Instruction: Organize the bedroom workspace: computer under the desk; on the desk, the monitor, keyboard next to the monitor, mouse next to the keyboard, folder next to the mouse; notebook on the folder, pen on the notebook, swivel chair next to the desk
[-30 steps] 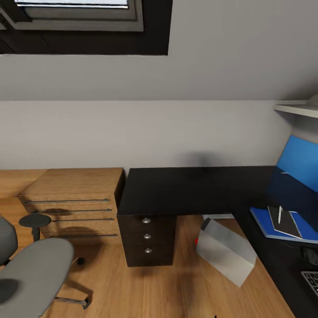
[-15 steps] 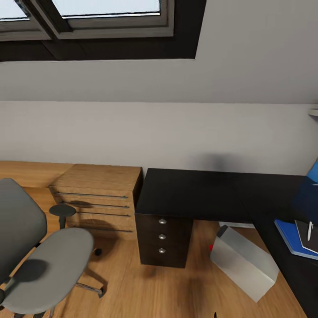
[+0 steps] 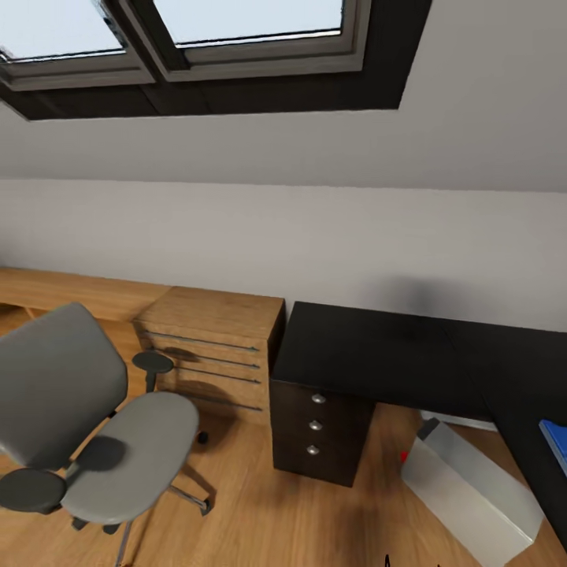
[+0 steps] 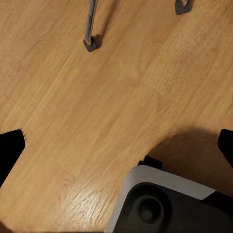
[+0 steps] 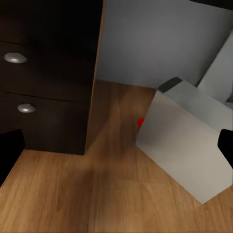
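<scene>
So the head view has the swivel chair [image 3: 87, 429] sitting on the wood floor [image 3: 252, 512], well apart from the table [image 3: 394, 350], with the light wooden drawer unit [image 3: 213, 342] between the two. Chair seat looks bare from here. The table's black top is bare on the part you can see, and its right end runs off frame. Just a sliver of the blue folder [image 3: 556, 442] pokes in at the right edge, lying on the table, the rest cut off.

The computer [image 3: 468, 488] is on the floor under the table, tilted, just beside the dark drawer block [image 3: 319, 429], small red dot at its lower corner. Skylight [image 3: 197, 47] up top is cropped too.

Right wrist cam: right gripper [image 5: 116, 150] only shows dark fingertips [image 5: 9, 150] at both frame edges, spread wide and empty, so the jaws are released. Ahead of the jaws are the computer [image 5: 187, 145] and the drawer block [image 5: 48, 77], the case apart from it with floor between.

Left wrist cam: left gripper [image 4: 116, 145], same deal, fingertips [image 4: 9, 150] far apart, jaws released with nothing in them. Beyond the jaws is floor [image 4: 97, 97], plus a chrome chair leg with a caster [image 4: 91, 42]. A grey-white and black rounded part [image 4: 160, 201] sits close to the jaws, hard to make out what it is.
</scene>
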`<state>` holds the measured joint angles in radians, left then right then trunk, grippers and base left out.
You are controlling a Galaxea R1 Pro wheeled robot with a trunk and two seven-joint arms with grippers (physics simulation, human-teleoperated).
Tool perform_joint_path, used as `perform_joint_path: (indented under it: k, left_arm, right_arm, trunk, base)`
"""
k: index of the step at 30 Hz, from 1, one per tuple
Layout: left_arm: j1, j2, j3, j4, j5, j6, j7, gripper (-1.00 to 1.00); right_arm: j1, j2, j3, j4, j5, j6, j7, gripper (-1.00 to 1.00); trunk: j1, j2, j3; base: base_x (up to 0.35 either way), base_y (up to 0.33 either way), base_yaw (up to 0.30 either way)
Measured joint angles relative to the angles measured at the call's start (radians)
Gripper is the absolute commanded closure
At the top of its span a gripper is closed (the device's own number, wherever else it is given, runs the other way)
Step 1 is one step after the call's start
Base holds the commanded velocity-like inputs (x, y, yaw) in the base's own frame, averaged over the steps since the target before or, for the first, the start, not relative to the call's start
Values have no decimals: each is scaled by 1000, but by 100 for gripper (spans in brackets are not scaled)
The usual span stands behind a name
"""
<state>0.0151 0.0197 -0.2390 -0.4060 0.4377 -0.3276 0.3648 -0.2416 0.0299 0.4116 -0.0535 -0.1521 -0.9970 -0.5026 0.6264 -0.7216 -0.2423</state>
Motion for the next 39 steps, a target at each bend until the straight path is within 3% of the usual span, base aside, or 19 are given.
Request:
perform_joint_path:
  k: [30, 34, 39]
  left_arm:
    - [0, -32, -2, 29, 5, 7, 2, -100]
    - [0, -32, 7, 32, 7, -53, 2, -100]
    - [0, -32, 7, 32, 10, -195, 7, -100]
  right_arm:
    - [0, -4, 4, 38, 4, -21, 1, -100]
    - [1, -4, 4, 39, 7, -25, 1, -100]
    - [2, -4, 5, 39, 25, -34, 0, -100]
  trunk:
    - [-115, 210, 94]
    - [-131, 239, 107]
    - [-150, 274, 123]
  base:
    - [-50, 0, 280]
    - [0, 0, 283]
    - [0, 0, 283]
